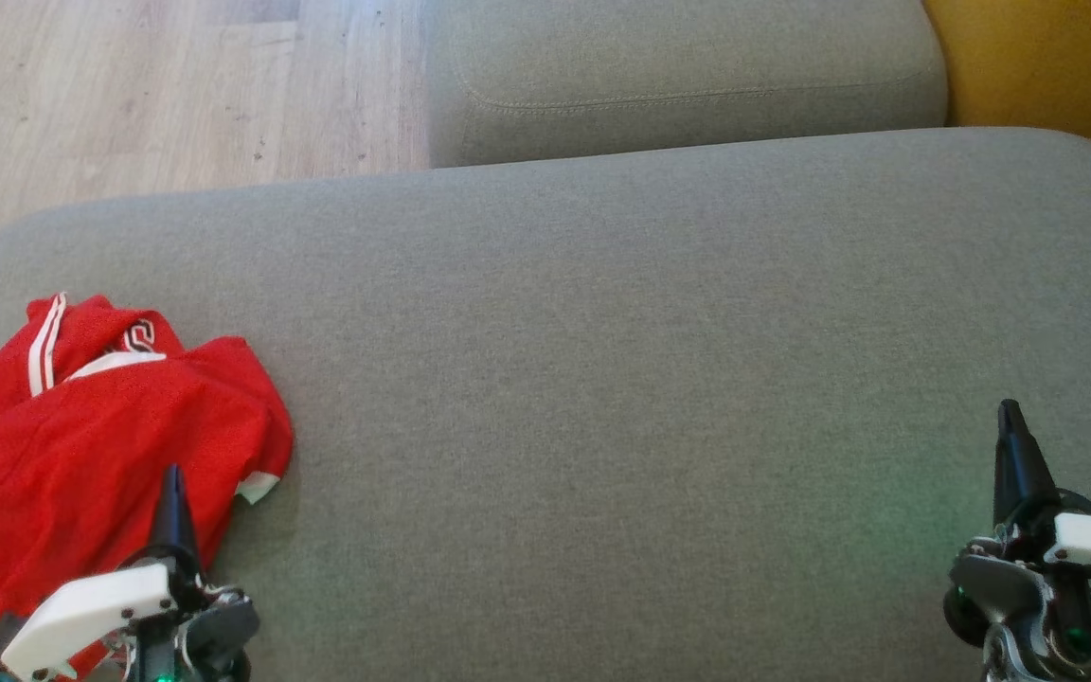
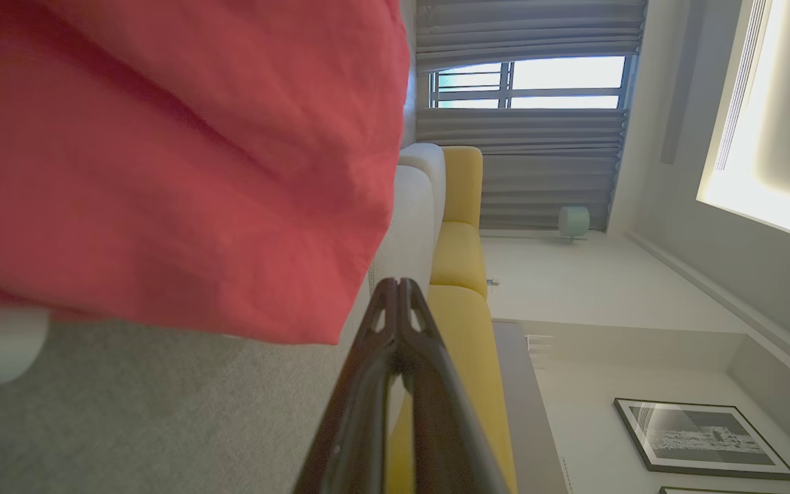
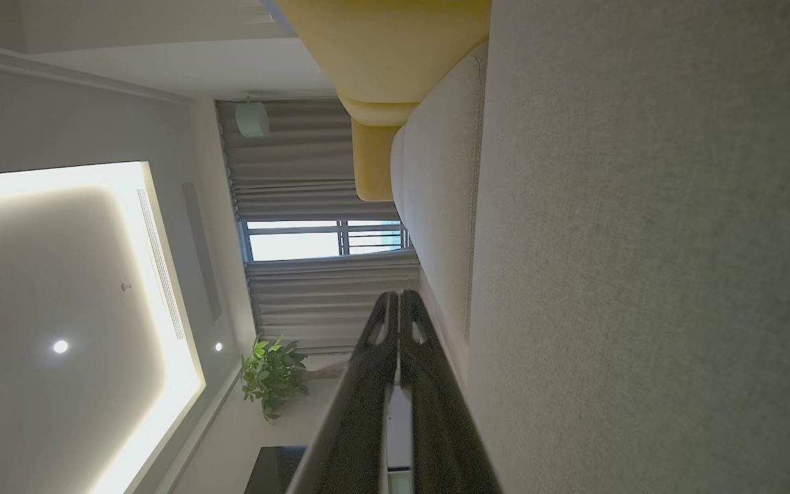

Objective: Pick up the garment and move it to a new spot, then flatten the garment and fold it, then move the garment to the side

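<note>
- Head view: the red garment (image 1: 100, 426) lies in a crumpled heap at the near left corner of the grey sofa seat (image 1: 602, 379). Its white-trimmed end points away from the robot.
- The heap's longer run appears to go from the near edge toward the far left.
- The left gripper (image 1: 171, 474) sits right over the heap's near right part, its fingers pressed together and holding nothing.
- The right gripper (image 1: 1010, 409) is well apart from the garment, at the near right over bare seat. Its fingers are also together and empty.
- The left arm is clearly the nearer one for the pick-up, and the bare seat to the right offers a new spot.
- Left wrist view: the garment (image 2: 162, 151) sits just beside the closed fingertips, on the left and upper side of this view. No cloth is caught between them, and whether a finger brushes the hem cannot be told.
- To grasp it, the fingers would probably need to open and turn toward that side.
- Right wrist view: the closed fingers (image 3: 374, 384) run alongside bare grey seat, gripping nothing.
</note>
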### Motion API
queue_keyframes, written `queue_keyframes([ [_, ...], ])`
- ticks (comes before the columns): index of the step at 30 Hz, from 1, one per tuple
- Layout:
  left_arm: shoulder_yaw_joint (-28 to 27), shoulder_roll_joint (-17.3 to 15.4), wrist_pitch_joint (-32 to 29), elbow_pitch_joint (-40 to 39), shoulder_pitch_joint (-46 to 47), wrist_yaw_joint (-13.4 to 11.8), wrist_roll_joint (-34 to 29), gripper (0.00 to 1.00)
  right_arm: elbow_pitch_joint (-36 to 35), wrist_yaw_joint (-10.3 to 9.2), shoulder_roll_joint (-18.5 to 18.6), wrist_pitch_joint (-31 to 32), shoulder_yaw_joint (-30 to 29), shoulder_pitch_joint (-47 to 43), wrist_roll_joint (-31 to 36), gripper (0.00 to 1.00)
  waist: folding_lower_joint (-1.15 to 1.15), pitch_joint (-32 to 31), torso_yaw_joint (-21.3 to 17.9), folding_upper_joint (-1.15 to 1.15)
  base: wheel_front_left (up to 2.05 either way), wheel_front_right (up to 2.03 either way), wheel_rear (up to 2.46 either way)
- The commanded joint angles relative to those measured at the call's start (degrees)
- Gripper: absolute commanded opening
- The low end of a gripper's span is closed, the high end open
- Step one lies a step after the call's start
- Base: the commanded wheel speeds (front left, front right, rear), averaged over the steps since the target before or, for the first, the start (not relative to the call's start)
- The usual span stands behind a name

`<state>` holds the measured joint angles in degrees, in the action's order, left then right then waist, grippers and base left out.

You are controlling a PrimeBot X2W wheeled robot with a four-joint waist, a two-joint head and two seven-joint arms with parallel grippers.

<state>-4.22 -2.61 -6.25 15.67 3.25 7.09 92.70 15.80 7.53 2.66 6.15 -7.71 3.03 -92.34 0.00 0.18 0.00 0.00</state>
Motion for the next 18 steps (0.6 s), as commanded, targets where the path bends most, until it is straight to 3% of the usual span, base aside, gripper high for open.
queue_keyframes([
  [1,-2.28,-0.27,-0.23,-1.64,2.94,0.4,-0.52,0.0,-1.78,-0.04,0.21,0.33,1.2,3.15,0.16,0.0,0.0,0.0,0.0,0.0,0.0,0.0,0.0],
  [2,0.01,0.0,0.01,0.01,0.01,-0.01,-0.01,1.0,0.02,0.0,0.0,-0.01,0.02,0.01,-0.01,1.0,0.0,0.0,0.0,0.0,0.0,0.0,0.0],
  [6,0.43,0.11,0.02,2.74,-1.25,-0.04,0.01,1.0,2.82,0.0,-0.15,-0.01,0.11,-1.27,0.0,1.0,0.0,0.0,0.0,0.0,0.0,0.0,0.0],
  [18,0.82,0.07,2.05,1.36,-1.54,0.0,-4.09,1.0,1.88,0.0,-0.07,-2.03,2.25,-0.98,3.06,1.0,0.0,-0.4,-0.25,0.0,0.0,0.0,0.0],
])
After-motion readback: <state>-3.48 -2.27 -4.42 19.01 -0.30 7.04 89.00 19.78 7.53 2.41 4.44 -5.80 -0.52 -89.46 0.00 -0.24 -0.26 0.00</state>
